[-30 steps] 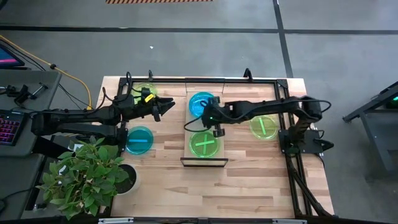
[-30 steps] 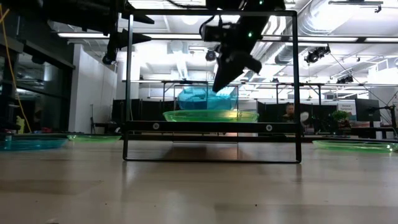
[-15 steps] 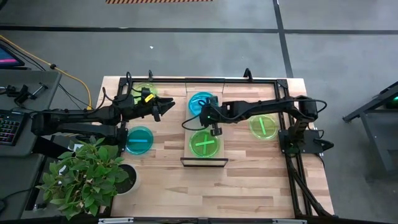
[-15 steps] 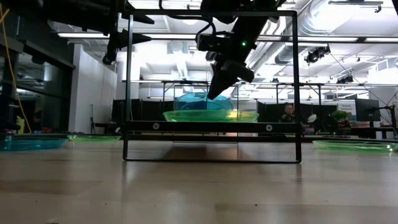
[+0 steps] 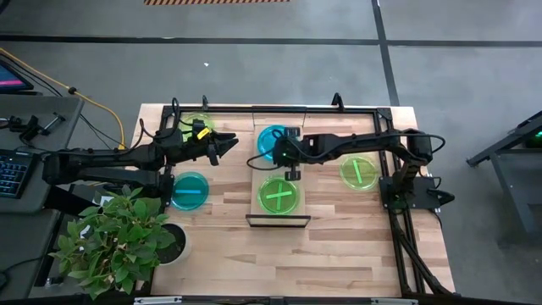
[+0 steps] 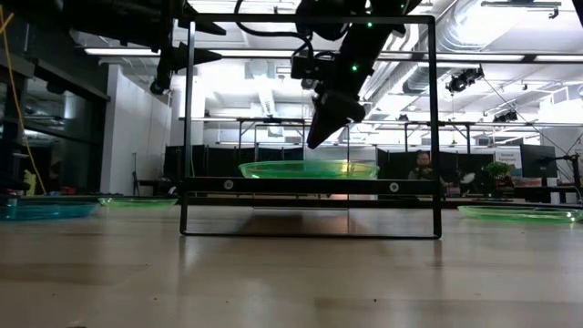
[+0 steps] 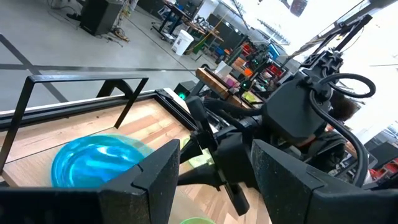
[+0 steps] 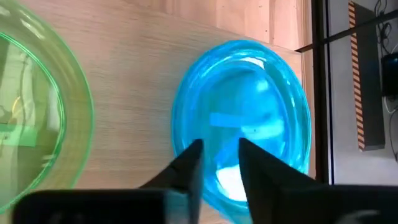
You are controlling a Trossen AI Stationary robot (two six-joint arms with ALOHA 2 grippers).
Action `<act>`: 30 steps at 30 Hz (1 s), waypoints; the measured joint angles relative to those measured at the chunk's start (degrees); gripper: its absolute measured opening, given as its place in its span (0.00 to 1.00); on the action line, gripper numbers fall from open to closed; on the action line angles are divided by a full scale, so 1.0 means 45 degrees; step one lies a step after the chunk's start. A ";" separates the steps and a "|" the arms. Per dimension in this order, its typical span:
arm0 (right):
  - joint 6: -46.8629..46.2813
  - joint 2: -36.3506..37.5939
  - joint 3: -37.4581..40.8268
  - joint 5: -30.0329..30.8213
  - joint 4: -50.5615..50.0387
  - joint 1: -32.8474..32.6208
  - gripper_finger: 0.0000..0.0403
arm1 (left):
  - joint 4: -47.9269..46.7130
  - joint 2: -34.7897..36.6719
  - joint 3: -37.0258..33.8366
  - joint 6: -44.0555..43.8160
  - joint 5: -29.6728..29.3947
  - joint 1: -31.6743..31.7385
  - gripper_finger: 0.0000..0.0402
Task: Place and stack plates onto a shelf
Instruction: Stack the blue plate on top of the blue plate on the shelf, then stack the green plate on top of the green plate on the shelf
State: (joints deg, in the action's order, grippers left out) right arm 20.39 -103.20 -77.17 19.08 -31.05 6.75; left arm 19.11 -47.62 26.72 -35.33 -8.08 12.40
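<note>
Right tool poised over the blue plate at the shelf's far end, fingers slightly apart, plate lying flat and apparently released beside the green stack. Left tool parked left of the shelf, fingers about half open, empty. Elsewhere on the worktop: another blue plate, green ones far left and right; nothing blocking the shelf.

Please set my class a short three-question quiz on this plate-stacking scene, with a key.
1. True or false: a blue plate lies on the shelf.
2. Which gripper is over the shelf? A: left gripper. B: right gripper.
3. Fill in: the other plate on the shelf is ___ in colour.
Key: 1 true; 2 B; 3 green.
</note>
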 joint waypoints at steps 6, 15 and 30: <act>-0.0560 0.0287 0.0000 -0.0322 -0.0065 -0.0154 0.41 | 0.0000 0.0000 0.0000 0.0000 0.0000 0.0000 0.47; -0.3121 0.2366 0.0259 -0.2134 -0.1717 0.0229 0.49 | 0.0000 0.0000 0.0000 0.0011 0.0000 0.0000 0.47; -1.1497 0.9893 0.8465 -0.2280 0.4409 -0.0429 0.49 | 0.0005 0.0000 0.0000 0.1345 -0.0002 0.0000 0.47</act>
State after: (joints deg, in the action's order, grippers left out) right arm -31.35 -58.68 -39.07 8.82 -11.21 4.82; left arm 19.14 -47.62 26.72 -29.28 -8.09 12.40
